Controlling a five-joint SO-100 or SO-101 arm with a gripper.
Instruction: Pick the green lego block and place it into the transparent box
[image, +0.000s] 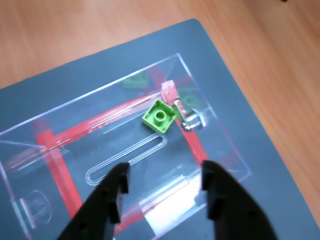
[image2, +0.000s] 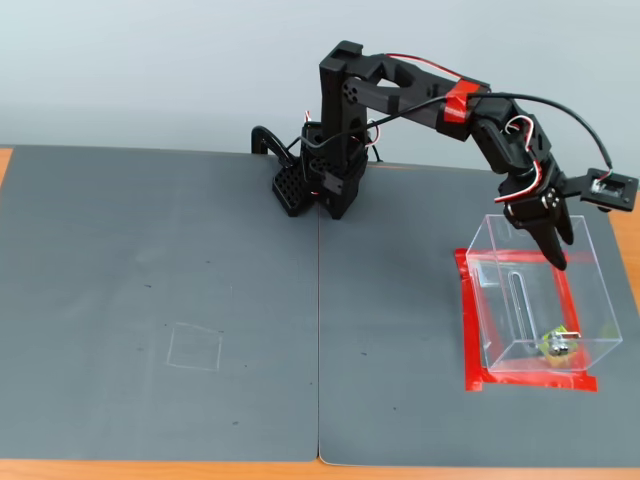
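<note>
The green lego block (image: 160, 116) lies inside the transparent box (image: 60, 117), on its floor near the small metal fitting (image: 192, 120); it looks tipped. In the fixed view the block (image2: 549, 345) shows dimly through the near wall of the box (image2: 590, 300), next to the fitting. My gripper (image: 164, 184) is open and empty, above the box's open top, apart from the block. In the fixed view the gripper (image2: 552, 250) points down over the box's far side.
Red tape (image2: 468, 330) frames the box's base on the dark grey mat (image2: 200, 300). The wooden table (image: 75, 35) shows beyond the mat's edge. The arm's base (image2: 335, 165) stands at the mat's back. A faint square outline (image2: 195, 347) marks the left mat.
</note>
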